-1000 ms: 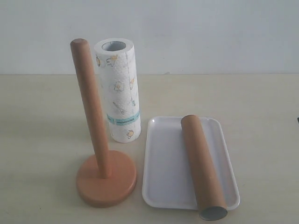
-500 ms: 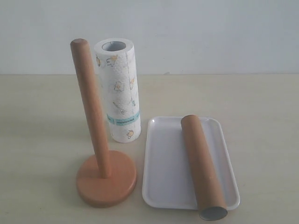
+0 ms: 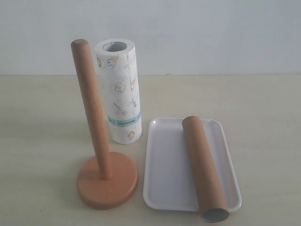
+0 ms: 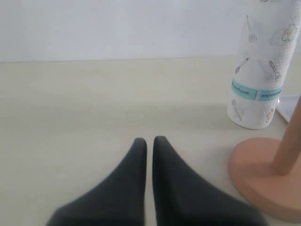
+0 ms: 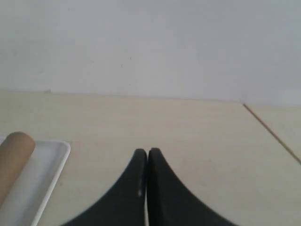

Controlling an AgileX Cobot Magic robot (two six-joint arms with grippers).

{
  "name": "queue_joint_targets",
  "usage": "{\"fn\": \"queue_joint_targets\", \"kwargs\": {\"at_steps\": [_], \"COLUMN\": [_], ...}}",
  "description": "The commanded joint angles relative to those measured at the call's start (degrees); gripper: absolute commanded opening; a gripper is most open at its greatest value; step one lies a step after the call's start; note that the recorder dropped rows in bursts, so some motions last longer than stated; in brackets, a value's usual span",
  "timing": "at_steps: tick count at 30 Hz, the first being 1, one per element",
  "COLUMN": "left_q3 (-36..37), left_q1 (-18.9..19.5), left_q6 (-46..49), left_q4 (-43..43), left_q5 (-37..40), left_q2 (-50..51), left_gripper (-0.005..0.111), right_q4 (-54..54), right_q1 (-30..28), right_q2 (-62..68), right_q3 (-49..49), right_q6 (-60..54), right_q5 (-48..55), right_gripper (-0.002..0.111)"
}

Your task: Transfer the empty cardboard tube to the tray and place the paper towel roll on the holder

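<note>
The brown cardboard tube (image 3: 203, 167) lies lengthwise in the white tray (image 3: 164, 174), its open end jutting over the near rim. Behind the wooden holder (image 3: 101, 181), whose post is bare, the paper towel roll (image 3: 120, 92) stands upright on the table. Neither gripper appears in the exterior view. My left gripper (image 4: 149, 140) is shut and holds nothing; it hovers well above the table, apart from the holder base (image 4: 263, 181) and the paper towel roll (image 4: 263, 70). My right gripper (image 5: 146, 151) is shut and holds nothing, beside the tray (image 5: 37, 183) and tube end (image 5: 14, 150).
A pale beige tabletop (image 3: 42, 122) spreads under everything, with a plain white wall (image 3: 197, 33) behind. In the right wrist view a thin seam (image 5: 273, 134) runs across the table.
</note>
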Motion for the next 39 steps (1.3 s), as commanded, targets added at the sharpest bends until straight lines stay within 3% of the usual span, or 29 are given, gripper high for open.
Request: {"fn": "queue_joint_targets", "kwargs": {"at_steps": [1,10,21,39], "left_q3": [0.2,0.2,0.2,0.2], "left_q1": [0.1,0.1,0.1,0.1], "left_q6": [-0.6,-0.6,-0.6,-0.6], "left_q4": [0.1,0.1,0.1,0.1], "left_q5": [-0.1,-0.1,-0.1,-0.1], "left_q2": [-0.2,-0.2,-0.2,-0.2], "left_gripper": [0.004,0.004,0.004,0.004], "right_q4": [0.2,1.8,10.2,11.2], "right_q1": [-0.1,-0.1,-0.1,-0.1], "right_q2": [-0.4,-0.4,-0.4,-0.4], "right_q3": [1.9,1.9,1.9,1.9], "right_q6": [1.5,1.4,-9.1,-8.5], "right_q5": [0.1,6.8,6.7,6.8], "right_gripper": [0.000,0.000,0.000,0.000]}}
